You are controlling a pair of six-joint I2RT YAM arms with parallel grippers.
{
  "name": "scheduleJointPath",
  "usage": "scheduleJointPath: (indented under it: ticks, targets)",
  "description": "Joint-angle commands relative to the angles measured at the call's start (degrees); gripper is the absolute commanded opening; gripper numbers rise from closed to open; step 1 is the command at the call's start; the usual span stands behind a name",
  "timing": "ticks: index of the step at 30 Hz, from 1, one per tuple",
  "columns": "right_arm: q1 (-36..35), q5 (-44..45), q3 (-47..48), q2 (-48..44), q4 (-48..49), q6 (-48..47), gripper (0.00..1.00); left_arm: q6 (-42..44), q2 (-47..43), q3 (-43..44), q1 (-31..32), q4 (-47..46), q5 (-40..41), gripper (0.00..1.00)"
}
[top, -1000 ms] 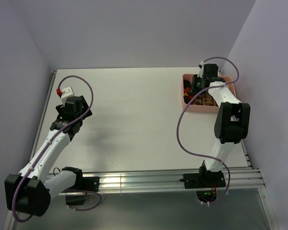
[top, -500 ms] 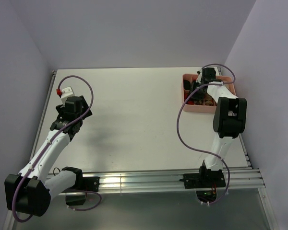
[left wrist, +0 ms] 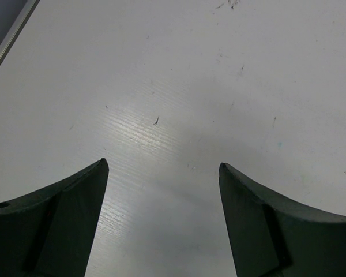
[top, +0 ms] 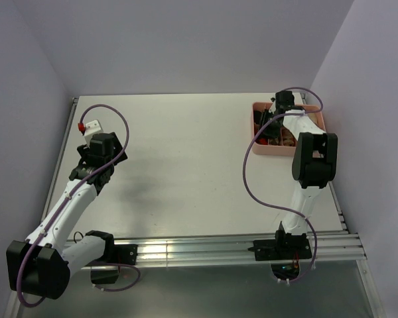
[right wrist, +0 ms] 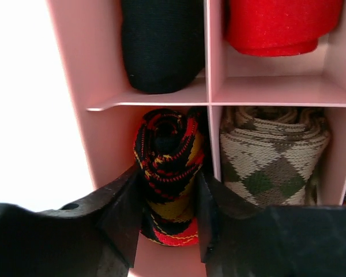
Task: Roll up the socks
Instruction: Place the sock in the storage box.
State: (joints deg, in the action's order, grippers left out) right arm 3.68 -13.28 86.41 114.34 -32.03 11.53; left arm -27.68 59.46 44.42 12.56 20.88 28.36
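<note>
**Right arm lowered into the tray**

Reaching deeper at the desk's far right corner, the right claw opens around the rolled black-red-orange sock in its pink compartment. Dividers hem it in. A tan argyle sock sits alongside, with a plain black roll and a red roll beyond. The left claw hangs spread near the left edge.

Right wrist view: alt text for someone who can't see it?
The right gripper opens around a rolled black-red-orange sock in one compartment of a pink tray. A tan argyle sock fills the next compartment; a black sock and a red sock sit in the two beyond.
</note>
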Motion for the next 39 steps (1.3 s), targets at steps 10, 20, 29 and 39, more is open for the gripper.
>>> scheduleJointPath:
  ticks: [10,20,29,39]
  targets:
    - [-0.69,5.45,6.75,-5.70,-6.47,1.30,0.61,0.43,-0.75,0.58,-0.16,-1.20,1.70,0.82]
    - [-0.78,5.55,2.71,-9.85,-1.02,3.85,0.31,0.35,-0.66,0.40,-0.08,-1.20,1.79,0.82]
    - [-1.05,5.37,-2.29,-3.43,2.76,5.35,0.28,0.44,-1.54,0.05,-0.08,-1.55,2.05,0.82]
    - [-1.57,5.89,-2.92,-6.49,3.12,5.87,0.29,0.61,-2.24,-0.04,-0.16,-1.99,1.87,0.82]
